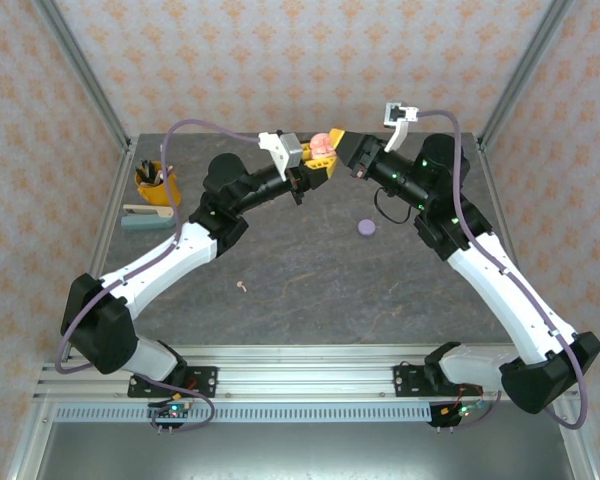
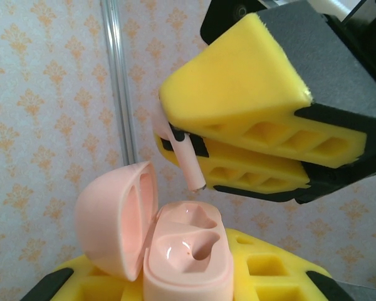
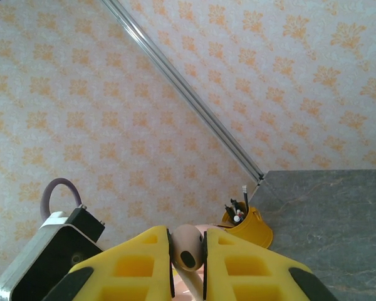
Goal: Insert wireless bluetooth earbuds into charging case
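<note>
1. Sitting between the yellow fingers [image 2: 272, 276] of the left gripper [image 2: 182, 279], the pale pink charging case [image 2: 187, 254] is held firmly, the claw closed on its base; its lid [image 2: 116, 219] is swung open to the left and its two moulded wells are turned upward
2. The right gripper [image 2: 238, 147] is closed narrowly on a pale pink earbud [image 2: 187, 162]; the head is pinched between the yellow pads and the stem is pointed down toward the open case, its tip just above the wells and apart from them
3. From the right wrist, the same earbud [image 3: 187, 248] is seen wedged between the two yellow fingers [image 3: 135, 266]
4. From above, the left gripper [image 1: 313, 170] and right gripper [image 1: 342, 155] are seen meeting over the far middle of the table [image 1: 300, 250], with the pink case [image 1: 326, 140] between them
5. A lilac case [image 1: 366, 227] is left closed on the table near the right arm; a second pale pink earbud [image 1: 243, 287] lies nearer the front, well apart from both grippers
6. A yellow pen cup [image 1: 157, 183] and a pale green stapler [image 1: 145, 215] are set at the far left
</note>
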Tool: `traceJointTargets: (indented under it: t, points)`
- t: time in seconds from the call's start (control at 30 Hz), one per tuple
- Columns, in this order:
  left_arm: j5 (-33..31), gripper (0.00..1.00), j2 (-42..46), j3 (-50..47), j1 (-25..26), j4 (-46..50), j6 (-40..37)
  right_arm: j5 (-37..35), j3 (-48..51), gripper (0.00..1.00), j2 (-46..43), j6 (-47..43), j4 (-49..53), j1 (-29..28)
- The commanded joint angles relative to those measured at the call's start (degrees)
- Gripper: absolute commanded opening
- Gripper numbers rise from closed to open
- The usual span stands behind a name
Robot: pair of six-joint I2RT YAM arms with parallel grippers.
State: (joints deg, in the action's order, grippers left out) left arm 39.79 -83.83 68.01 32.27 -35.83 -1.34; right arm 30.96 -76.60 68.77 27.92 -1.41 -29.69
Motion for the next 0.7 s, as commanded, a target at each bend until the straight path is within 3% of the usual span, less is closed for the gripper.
traceJointTargets:
  t: [0.0, 0.67]
  points:
    - [-0.9, 0.02, 0.4, 2.3, 0.4, -3.7, 0.9, 1.2, 0.7, 0.16, -0.7, 0.7, -3.8, 0.2]
    - [-1.1, 0.02, -1.4, 3.9, 1.1, -3.3, 2.0, 2.3, 1.1, 0.16, -0.7, 0.5, -3.6, 0.2]
